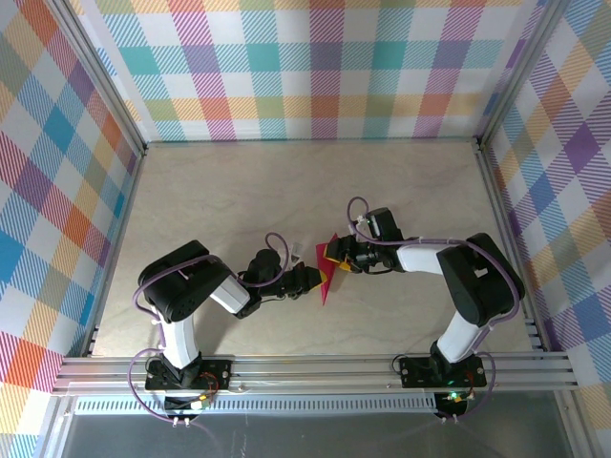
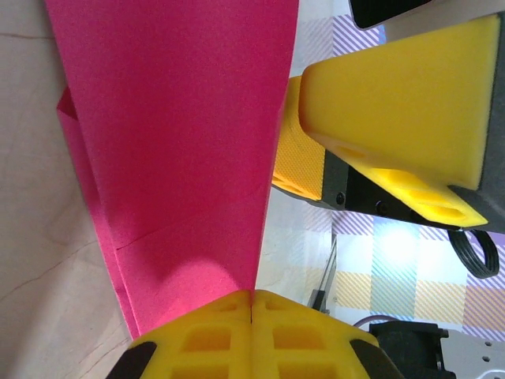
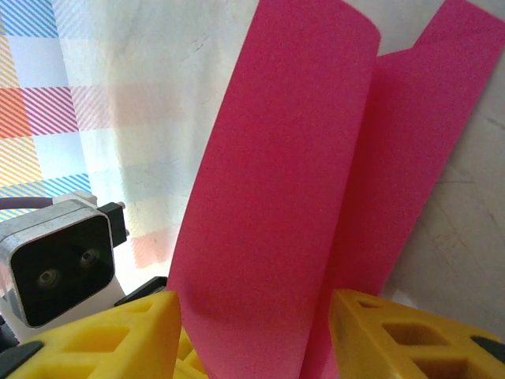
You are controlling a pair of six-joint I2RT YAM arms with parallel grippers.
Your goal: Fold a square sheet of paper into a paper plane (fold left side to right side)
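Magenta-pink paper (image 1: 326,284), thin and creased into a narrow pointed wedge, is standing up off the table between my two grippers, slightly right of centre in the near half of the tabletop. Working outward from my side, the silver aluminium rail (image 1: 315,367) is carrying both arm bases, and the two black-and-white arms are bending inward toward each other.

The left gripper (image 1: 310,279) is pointing right and meeting the paper at its nearer, pointed end. On the left wrist camera I am seeing its yellow fingers (image 2: 205,339) pressed flat together, with the paper's edge running straight down into the seam between them, so it is pinching the paper there. From that pinch the pink sheet is rising as a tall upright wall, with a folded layer showing along its left side.

Just beyond, the right gripper (image 1: 334,256) is pointing left at the farther, wider end. On its wrist camera its yellow jaws are standing apart, with the paper's layers sitting between them and one flap curling upward, so I am reading it as open around the paper rather than clamped.

Farther out, the pale beige wood-grain table (image 1: 286,191) is lying bare, and the pastel plaid walls (image 1: 315,67) are enclosing the cell
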